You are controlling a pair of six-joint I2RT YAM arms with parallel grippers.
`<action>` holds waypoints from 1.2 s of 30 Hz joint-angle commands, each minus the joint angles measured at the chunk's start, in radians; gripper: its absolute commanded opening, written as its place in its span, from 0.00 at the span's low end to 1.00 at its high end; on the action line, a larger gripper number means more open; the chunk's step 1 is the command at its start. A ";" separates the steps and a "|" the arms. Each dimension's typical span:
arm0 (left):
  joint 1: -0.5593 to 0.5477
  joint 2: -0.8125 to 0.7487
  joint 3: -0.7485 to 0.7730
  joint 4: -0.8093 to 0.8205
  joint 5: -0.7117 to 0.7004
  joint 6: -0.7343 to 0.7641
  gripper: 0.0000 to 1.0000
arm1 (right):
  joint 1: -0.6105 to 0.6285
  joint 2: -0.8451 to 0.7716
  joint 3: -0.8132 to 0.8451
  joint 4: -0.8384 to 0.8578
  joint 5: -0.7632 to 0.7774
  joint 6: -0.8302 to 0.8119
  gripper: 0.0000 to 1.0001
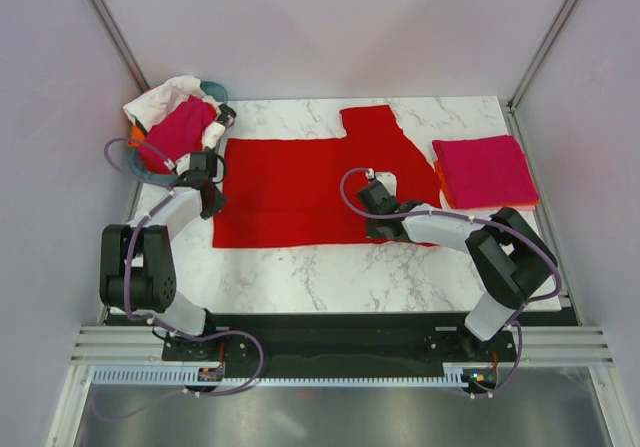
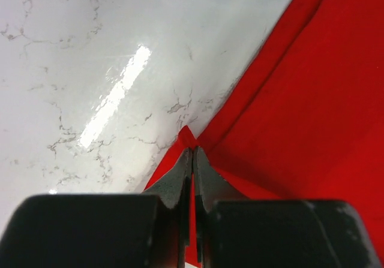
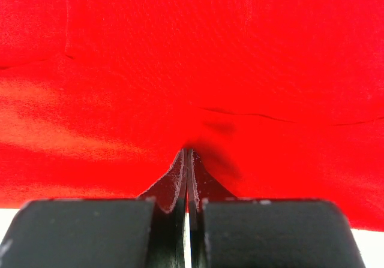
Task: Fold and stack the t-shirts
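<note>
End effectors [image 2: 192,150] [image 3: 186,153] pinch red t-shirt [image 1: 300,187].

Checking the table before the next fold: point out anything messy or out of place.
Nothing is damaged or spilled. The only untidy spot is the far left corner, where white, pink and orange shirts lie crumpled in a heap over the teal tub. The red t-shirt lies flat; the folded pink shirt is neat.

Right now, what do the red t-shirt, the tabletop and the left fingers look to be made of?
The red t-shirt looks like soft matte knit or woven cloth: it creases and shows a folded hem. The tabletop is glossy white marble or a marble-look laminate, with grey veins and a bright glare streak. The left fingers are dark and dull, probably plastic or rubber-faced, with pale scuffed edges.
</note>
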 commanded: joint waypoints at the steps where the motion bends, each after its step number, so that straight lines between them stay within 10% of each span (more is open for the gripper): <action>1: 0.009 0.042 0.048 0.007 0.037 -0.008 0.08 | 0.001 0.000 -0.025 -0.084 0.018 -0.001 0.00; 11: 0.007 -0.090 -0.024 0.022 0.051 0.015 0.60 | 0.000 -0.027 0.076 -0.110 0.000 -0.016 0.00; 23: 0.007 -0.425 -0.277 0.068 0.158 -0.139 0.54 | -0.124 -0.237 0.009 -0.182 0.080 0.028 0.00; 36: 0.020 -0.354 -0.336 0.089 0.213 -0.265 0.50 | -0.401 -0.265 -0.168 -0.133 -0.063 0.063 0.00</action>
